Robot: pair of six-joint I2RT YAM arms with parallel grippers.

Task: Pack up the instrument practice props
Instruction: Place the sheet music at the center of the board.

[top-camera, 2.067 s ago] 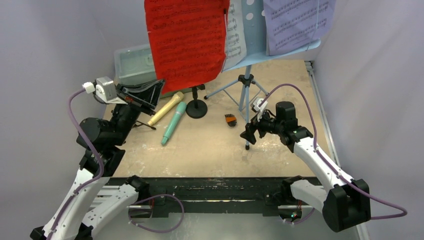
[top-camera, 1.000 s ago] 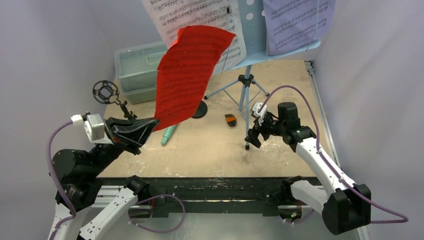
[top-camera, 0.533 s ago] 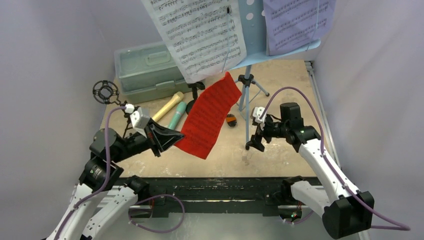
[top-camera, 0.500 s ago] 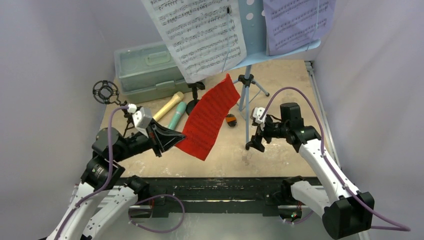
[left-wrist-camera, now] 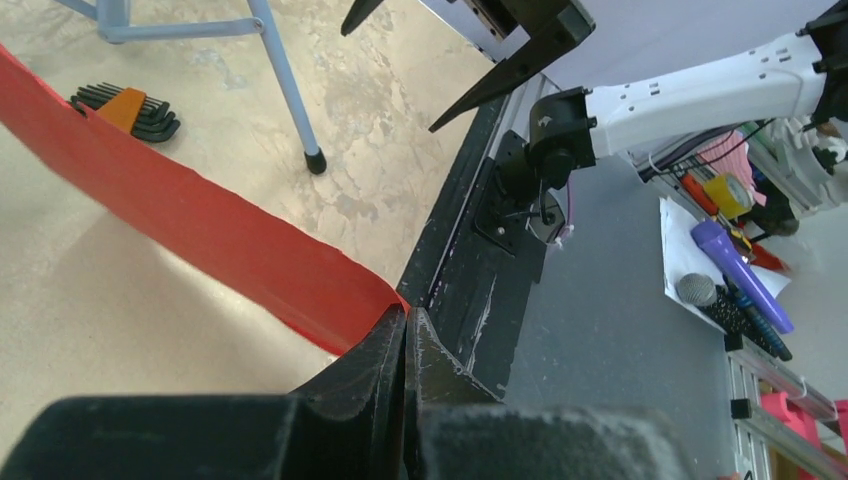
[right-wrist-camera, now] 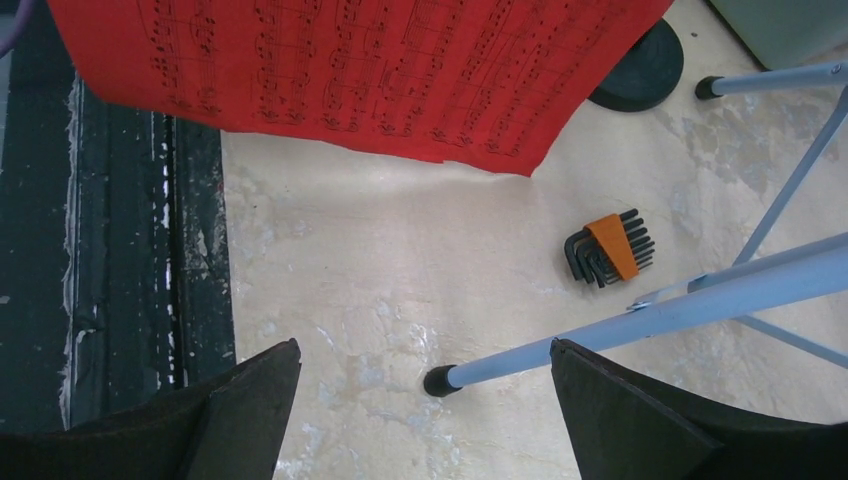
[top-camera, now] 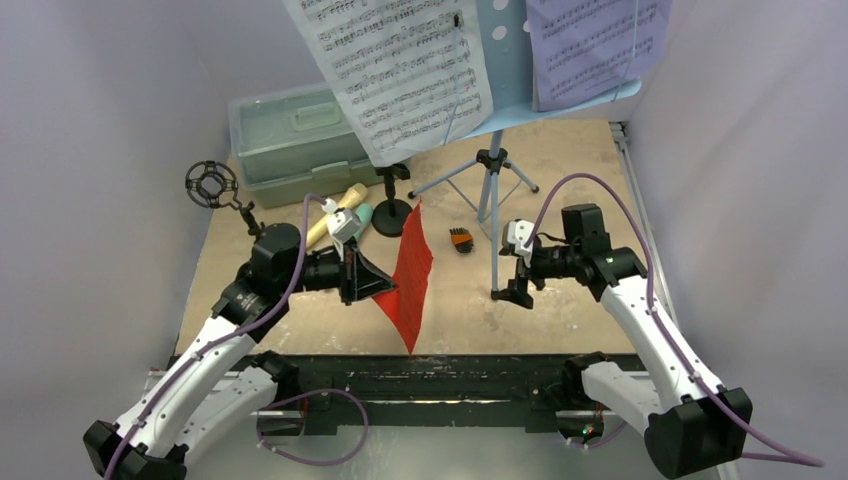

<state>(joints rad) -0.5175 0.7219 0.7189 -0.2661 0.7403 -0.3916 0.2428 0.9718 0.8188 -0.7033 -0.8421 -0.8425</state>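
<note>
Moved down and rightward since earlier, red music sheet [top-camera: 412, 270] is hung edge-on at frame center. Light-blue music rack [top-camera: 508, 75] is stood upper center. Sheet edge is pinched by fully closed left gripper [left-wrist-camera: 405, 322]; right gripper [right-wrist-camera: 422, 350] is spread wide, empty, center-right.

The bench [top-camera: 460, 290] has a tan, stained top, with a black rail [top-camera: 440, 368] along its near edge. At the far left corner lies a pale green case [top-camera: 290, 140]. Just in front of it lie a tan microphone [top-camera: 352, 195] and a teal microphone [top-camera: 365, 212], side by side, with a round-base holder [top-camera: 392, 215] just beside them. A ring-top holder [top-camera: 211, 184] stands near the left edge. The rack [top-camera: 490, 185] stands on its tripod legs toward the middle, and a set of hex keys [top-camera: 460, 240] lies between those legs.
</note>
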